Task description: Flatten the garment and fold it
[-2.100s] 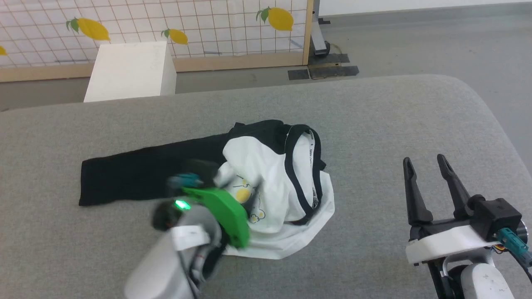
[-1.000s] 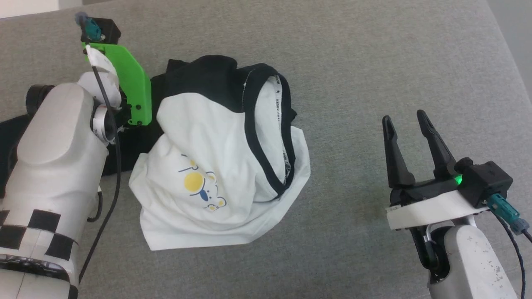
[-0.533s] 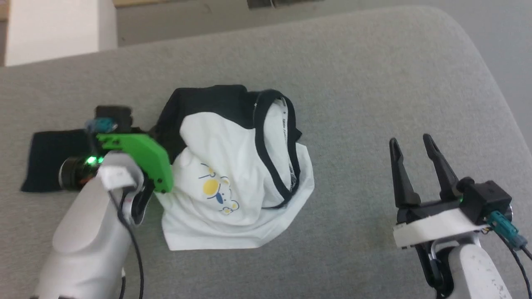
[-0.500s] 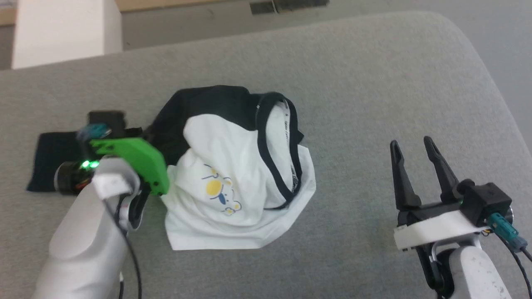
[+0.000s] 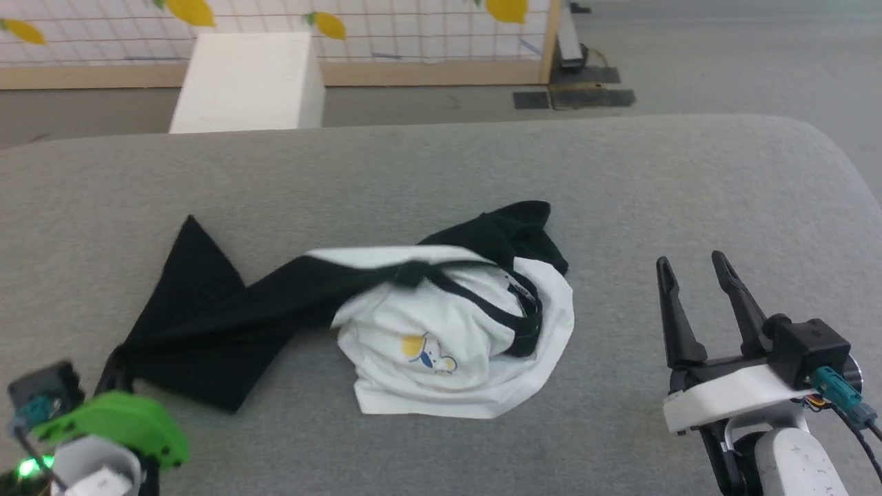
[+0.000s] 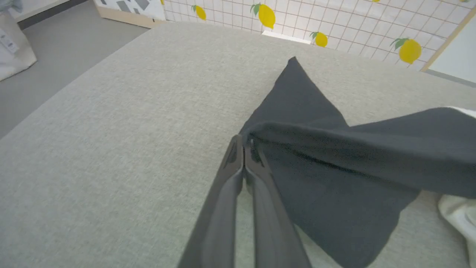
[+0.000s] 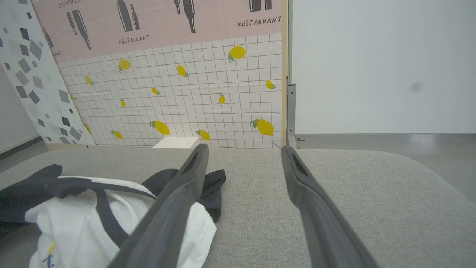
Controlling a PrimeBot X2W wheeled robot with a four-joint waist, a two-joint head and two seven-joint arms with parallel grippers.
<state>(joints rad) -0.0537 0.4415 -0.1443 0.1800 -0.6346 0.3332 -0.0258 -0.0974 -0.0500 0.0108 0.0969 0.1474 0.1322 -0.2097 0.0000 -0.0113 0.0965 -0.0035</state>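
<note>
Garment (image 5: 455, 331) — sleeve (image 6: 334, 149) in closed left pincer (image 6: 243, 142)

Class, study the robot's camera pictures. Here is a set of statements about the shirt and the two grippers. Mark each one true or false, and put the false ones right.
1. The left gripper is shut on the black sleeve of the garment. True.
2. The right gripper holds the garment's white body. False: it is open and apart from the garment, over the grey surface to the garment's right.
3. The garment lies spread flat. False: its white body is bunched in a heap.
4. The cartoon print faces up. True.
</note>
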